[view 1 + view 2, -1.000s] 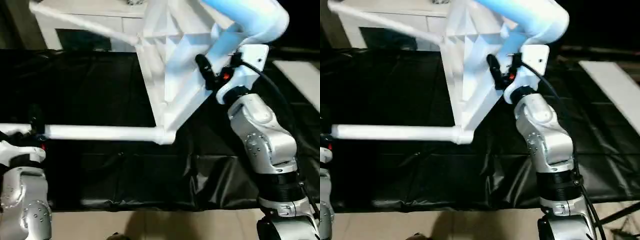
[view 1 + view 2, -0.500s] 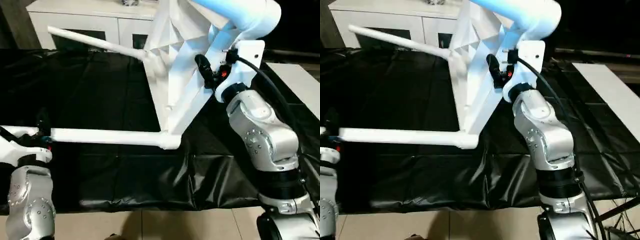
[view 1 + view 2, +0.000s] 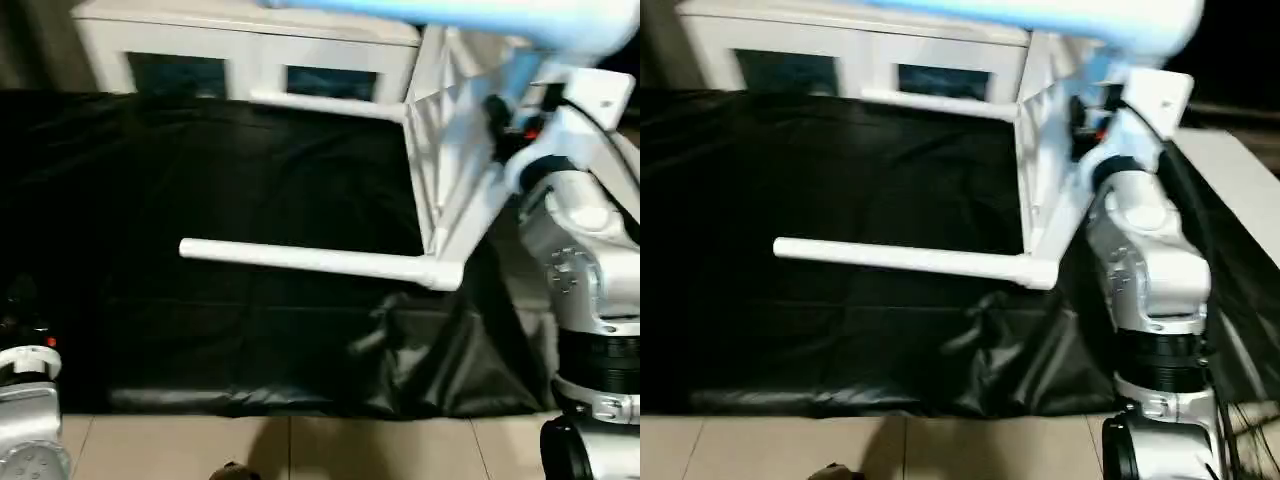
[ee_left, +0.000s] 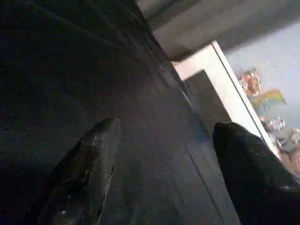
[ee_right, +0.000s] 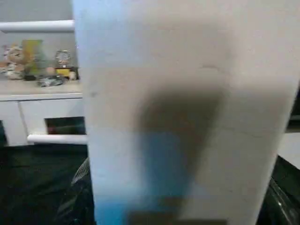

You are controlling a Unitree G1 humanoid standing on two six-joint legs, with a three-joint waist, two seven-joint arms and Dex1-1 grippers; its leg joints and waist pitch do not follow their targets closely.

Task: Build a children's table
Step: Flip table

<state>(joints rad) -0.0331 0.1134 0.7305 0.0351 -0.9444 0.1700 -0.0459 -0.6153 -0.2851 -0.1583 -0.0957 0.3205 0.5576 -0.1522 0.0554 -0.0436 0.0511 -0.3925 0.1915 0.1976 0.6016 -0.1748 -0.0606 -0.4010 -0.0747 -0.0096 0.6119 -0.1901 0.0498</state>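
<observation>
The children's table stands on edge at the right, its white tabletop (image 3: 440, 170) showing the ribbed underside. A near leg (image 3: 310, 260) sticks out leftward just above the black cloth. A far leg (image 3: 330, 104) points the same way, and a third leg (image 3: 450, 10) crosses the top, blurred. My right gripper (image 3: 492, 115) is shut on the tabletop's rim, one black finger showing on the ribbed side. In the right wrist view the white plastic (image 5: 187, 93) is pressed close. My left gripper (image 4: 166, 124) is open over the cloth with nothing between its fingers, well clear of the near leg's free end.
A black cloth (image 3: 200, 180) covers the work surface, rumpled near the front edge (image 3: 400, 350). A white cabinet (image 3: 240, 50) with glass-fronted shelves stands behind. Beige floor tiles (image 3: 300, 450) run along the front. My left wrist (image 3: 25, 400) is at the bottom left.
The head view has hardly shifted. The table has swung to the right with my right arm and stands more upright. The near leg's free end has drawn away from my left gripper.
</observation>
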